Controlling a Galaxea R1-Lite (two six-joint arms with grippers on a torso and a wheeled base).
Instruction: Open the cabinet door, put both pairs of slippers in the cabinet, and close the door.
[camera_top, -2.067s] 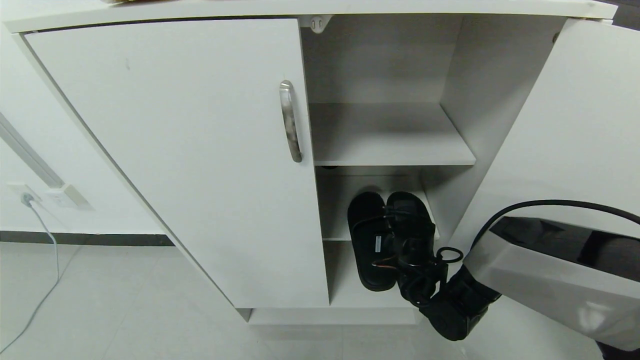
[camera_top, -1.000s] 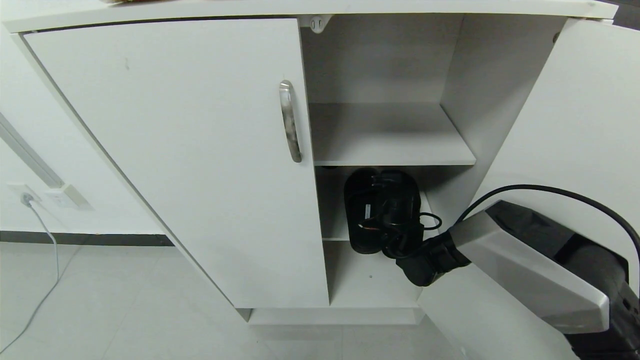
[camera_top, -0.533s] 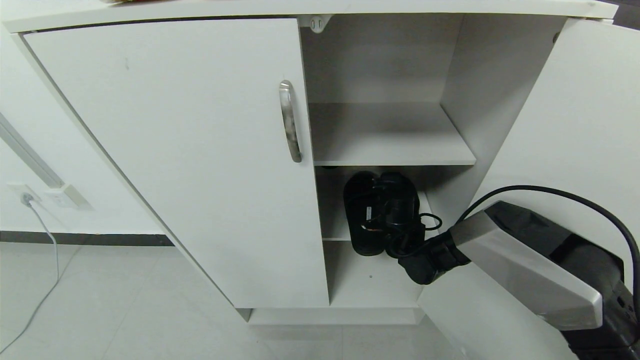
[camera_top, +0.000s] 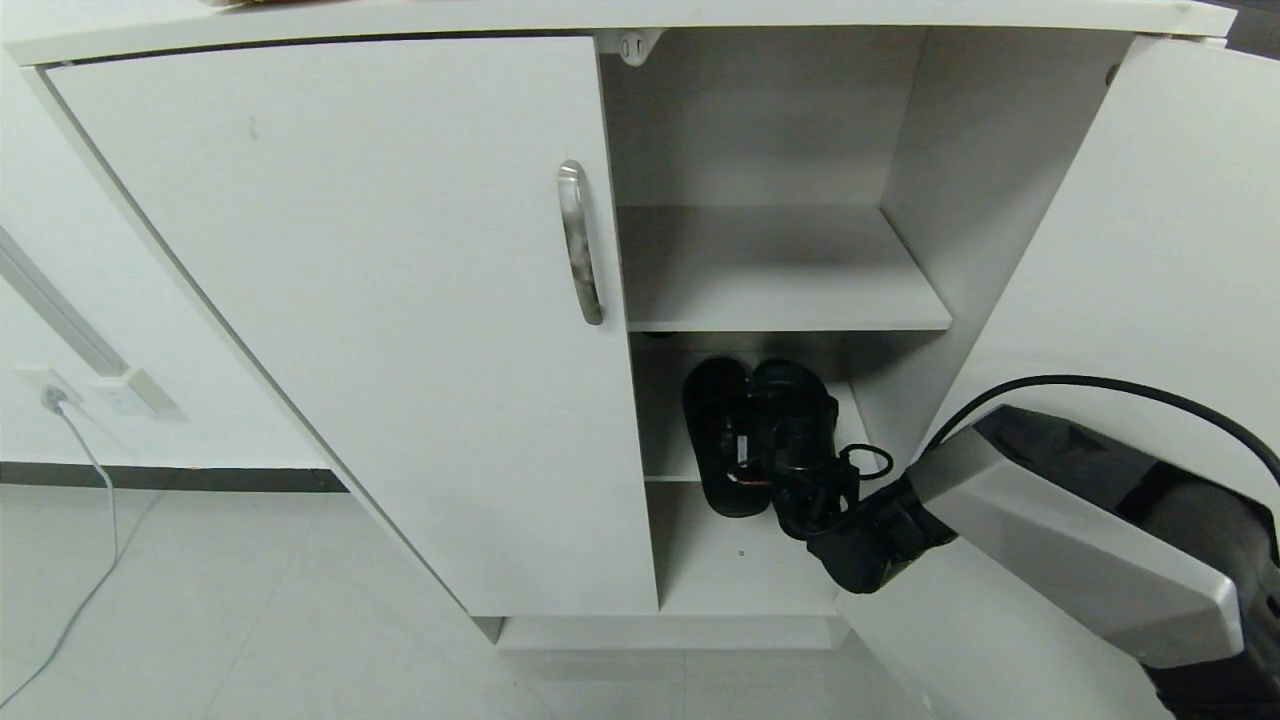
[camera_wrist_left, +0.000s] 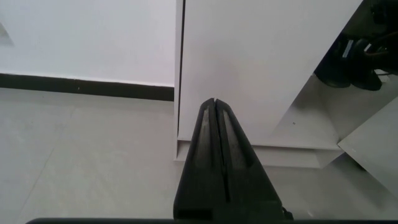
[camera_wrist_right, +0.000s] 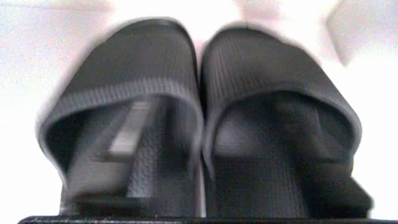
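A pair of black slippers (camera_top: 760, 430) lies side by side on the lower shelf (camera_top: 664, 466) of the white cabinet, heels jutting past the shelf's front edge. My right gripper (camera_top: 815, 500) is at the heels, wide open. The right wrist view looks into the slippers (camera_wrist_right: 199, 124) from behind. The cabinet's right door (camera_top: 1150, 250) stands wide open; the left door (camera_top: 350, 300) with its metal handle (camera_top: 580, 243) is closed. My left gripper (camera_wrist_left: 214, 102) is shut and empty, low over the floor, facing the cabinet's base, with the slippers (camera_wrist_left: 351, 59) off to one side.
The upper shelf (camera_top: 780, 270) and the cabinet floor (camera_top: 730, 570) are bare. A wall socket with a cable (camera_top: 50, 398) sits low on the wall left of the cabinet. Grey floor tiles (camera_top: 250, 630) lie in front.
My right arm pushed the slippers deeper onto the lower shelf, then drew them back slightly toward the front edge. The left door stayed closed.
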